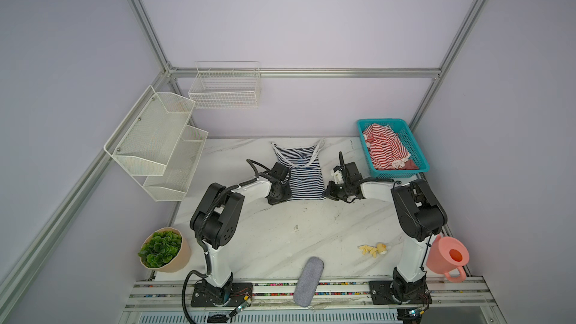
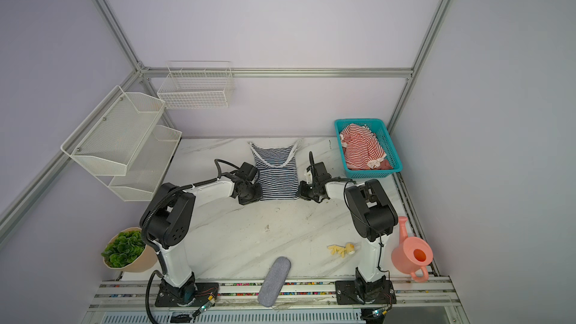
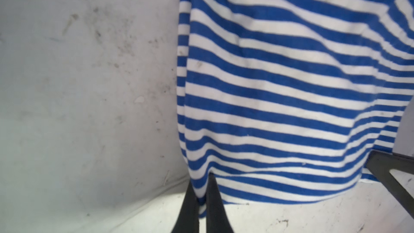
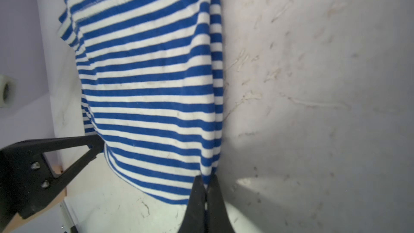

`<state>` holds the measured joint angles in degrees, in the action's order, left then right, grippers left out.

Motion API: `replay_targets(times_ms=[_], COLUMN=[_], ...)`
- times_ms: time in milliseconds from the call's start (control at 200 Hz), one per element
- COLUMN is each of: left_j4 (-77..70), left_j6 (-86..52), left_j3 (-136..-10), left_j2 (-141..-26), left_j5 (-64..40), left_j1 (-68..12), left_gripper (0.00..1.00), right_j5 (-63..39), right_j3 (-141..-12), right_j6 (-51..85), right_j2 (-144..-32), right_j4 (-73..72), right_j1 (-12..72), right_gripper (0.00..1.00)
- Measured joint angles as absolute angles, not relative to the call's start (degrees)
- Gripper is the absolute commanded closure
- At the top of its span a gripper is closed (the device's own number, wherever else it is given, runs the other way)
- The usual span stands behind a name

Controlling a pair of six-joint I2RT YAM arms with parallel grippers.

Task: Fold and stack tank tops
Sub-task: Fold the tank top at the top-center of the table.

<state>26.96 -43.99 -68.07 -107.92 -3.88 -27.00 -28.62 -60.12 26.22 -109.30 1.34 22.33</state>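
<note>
Navy-and-white tank top (image 1: 304, 179) pinched at both hem corners.
One corner is clamped in the left jaws, the other in the right jaws; beyond them the top is spread on the bench (image 1: 280, 238). Farther past the right jaws, the red-and-white tank top (image 1: 386, 148) is heaped in a teal basket (image 1: 414, 148).

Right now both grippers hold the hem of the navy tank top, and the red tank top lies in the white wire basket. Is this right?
No. The red tank top lies in the teal basket, as both top views show. The rest is right.
</note>
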Motion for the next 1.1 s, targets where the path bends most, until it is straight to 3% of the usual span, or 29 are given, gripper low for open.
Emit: replay_targets(times_ms=[275, 790, 1100], left_j4=[26.46, 28.67, 30.61], left_j6=[-45.15, -59.48, -63.68], left_j3=[-60.45, -45.91, -45.56], left_j2=[-101.45, -83.44, -76.42], left_j5=[-5.37, -3.11, 0.3], left_j1=[-29.47, -46.89, -48.31], left_gripper=[1.0, 1.0, 1.0], right_j5=[-28.34, -26.76, -24.91], right_j3=[-51.46, -32.36, -33.95], right_j6=[26.55, 35.59, 36.86], right_j2=[-99.02, -66.26, -62.48], right_j4=[1.43, 5.96, 10.52], right_j1=[23.44, 30.35, 30.55], right_gripper=[1.0, 1.0, 1.0])
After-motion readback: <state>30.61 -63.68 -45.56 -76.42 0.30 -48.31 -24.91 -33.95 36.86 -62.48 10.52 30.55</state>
